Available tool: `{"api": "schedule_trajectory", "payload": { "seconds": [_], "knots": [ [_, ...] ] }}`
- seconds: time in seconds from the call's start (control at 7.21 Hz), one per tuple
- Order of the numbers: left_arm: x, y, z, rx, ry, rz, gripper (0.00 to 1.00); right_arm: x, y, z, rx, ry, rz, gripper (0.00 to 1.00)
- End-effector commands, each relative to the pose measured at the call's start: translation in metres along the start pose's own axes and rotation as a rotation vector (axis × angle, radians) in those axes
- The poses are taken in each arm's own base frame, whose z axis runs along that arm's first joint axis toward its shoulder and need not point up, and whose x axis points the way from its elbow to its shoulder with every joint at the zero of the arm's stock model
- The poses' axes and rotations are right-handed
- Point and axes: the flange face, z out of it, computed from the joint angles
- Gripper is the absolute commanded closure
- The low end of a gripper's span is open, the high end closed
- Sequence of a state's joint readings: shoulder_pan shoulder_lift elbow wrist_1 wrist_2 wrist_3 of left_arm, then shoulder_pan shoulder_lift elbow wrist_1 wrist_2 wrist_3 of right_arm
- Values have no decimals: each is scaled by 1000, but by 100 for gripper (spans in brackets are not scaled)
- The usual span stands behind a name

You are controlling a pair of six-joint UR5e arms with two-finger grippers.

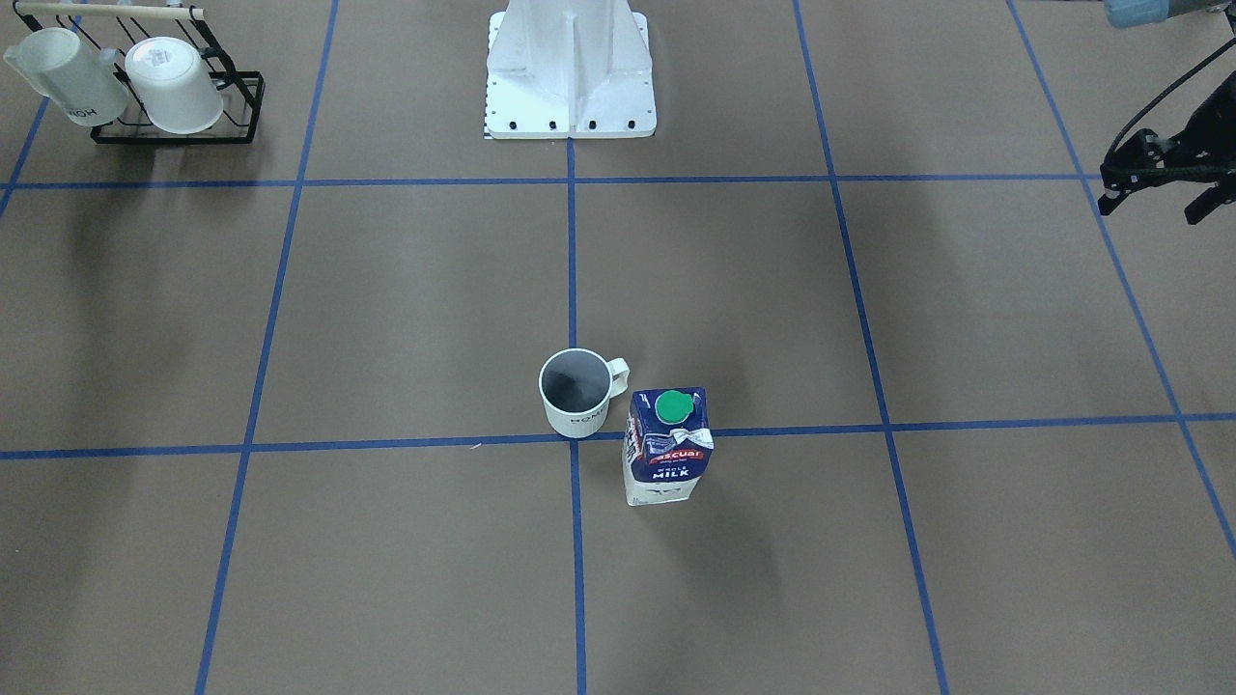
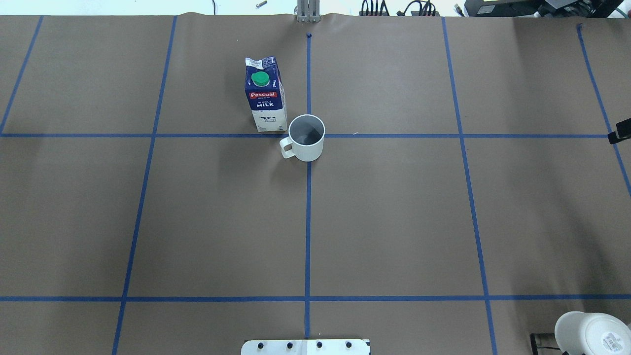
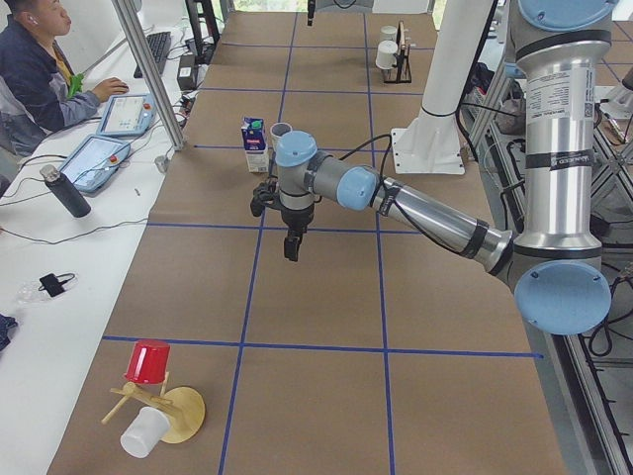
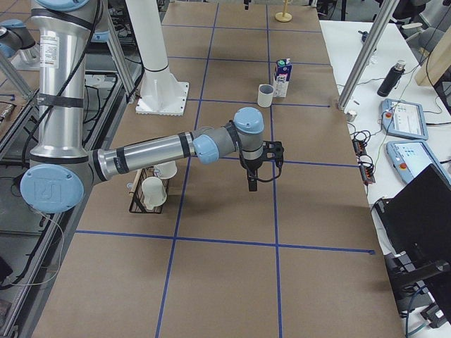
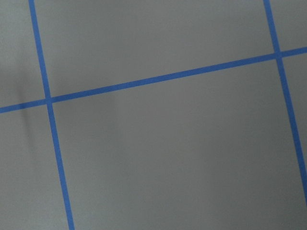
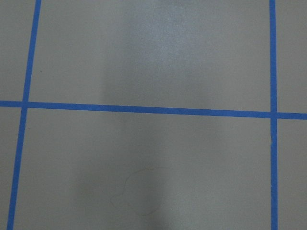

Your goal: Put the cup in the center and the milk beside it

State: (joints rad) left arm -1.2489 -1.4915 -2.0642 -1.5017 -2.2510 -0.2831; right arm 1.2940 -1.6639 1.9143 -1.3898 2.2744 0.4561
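The cup (image 1: 576, 391), a small white mug with a dark inside, stands upright at the crossing of the blue tape lines mid-table; it also shows in the overhead view (image 2: 306, 138). The milk (image 1: 668, 444), a blue-and-white carton with a green cap, stands upright close beside it, as the overhead view (image 2: 265, 96) also shows. My left gripper (image 1: 1154, 208) hangs empty far to the side, its jaws apparently apart. My right gripper (image 4: 252, 184) hangs over bare table, and only a sliver shows overhead (image 2: 620, 132); it is open and empty. Both wrist views show only table and tape.
A black wire rack (image 1: 241, 125) holds two white mugs at the corner by my right side. The robot base (image 1: 570, 77) stands at the table's back middle. A wooden stand (image 3: 178, 416) with a red and a white cup sits at the left end. An operator (image 3: 40, 59) sits alongside.
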Motion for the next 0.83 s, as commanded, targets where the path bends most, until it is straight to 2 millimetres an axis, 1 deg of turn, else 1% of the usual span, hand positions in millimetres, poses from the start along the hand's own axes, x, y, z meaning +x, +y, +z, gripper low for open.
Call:
{"api": "schedule_trajectory", "payload": {
  "seconds": [0.0,0.42,0.69],
  "knots": [
    [4,-3,-1,5,7,-1,1,2,0,1,-3,2,7,0],
    [7,-8,-3,13,8,8,1,-1,0,-1,0,-2,10,0],
    [5,-12,1,6,6,0,1,-2,-1,-2,3,-3,10,0]
  ]
}}
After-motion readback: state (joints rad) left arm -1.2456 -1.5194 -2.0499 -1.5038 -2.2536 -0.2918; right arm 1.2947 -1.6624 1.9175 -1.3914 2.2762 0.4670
